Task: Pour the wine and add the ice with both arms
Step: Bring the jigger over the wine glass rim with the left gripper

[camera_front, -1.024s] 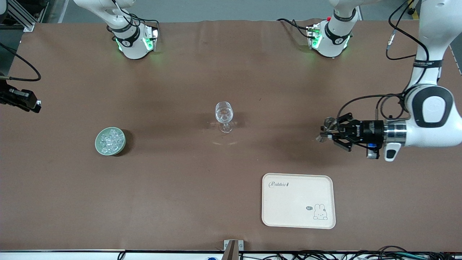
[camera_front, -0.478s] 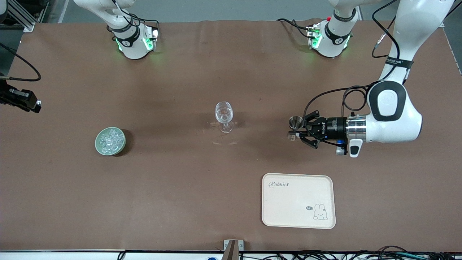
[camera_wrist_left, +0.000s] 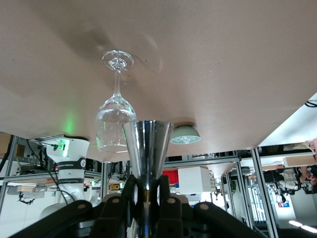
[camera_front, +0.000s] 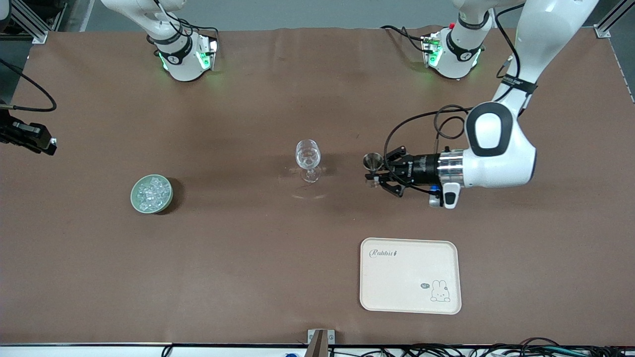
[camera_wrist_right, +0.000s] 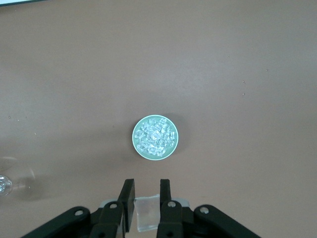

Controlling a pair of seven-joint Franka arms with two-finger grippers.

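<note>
The clear stemmed wine glass (camera_front: 308, 157) stands upright mid-table; it also shows in the left wrist view (camera_wrist_left: 115, 119). My left gripper (camera_front: 378, 172) is beside it toward the left arm's end, a short gap away. It is shut on the waist of a steel jigger (camera_front: 372, 161), held upright (camera_wrist_left: 147, 144) between its fingers (camera_wrist_left: 166, 191). The ice (camera_front: 151, 193) is heaped in a green bowl (camera_wrist_right: 155, 137) toward the right arm's end. My right gripper (camera_wrist_right: 147, 183) hangs high above the table beside the bowl, shut on a clear ice cube (camera_wrist_right: 147, 213).
A cream tray (camera_front: 410, 275) with a rabbit print lies nearer the front camera than the left gripper. The two arm bases (camera_front: 184, 57) stand along the table's back edge. The black device (camera_front: 27, 136) past the bowl in the front view is my right gripper, held high above the table.
My left arm has swung the jigger across the table toward the wine glass and now holds it close beside it. The glass, bowl and tray have not moved.
</note>
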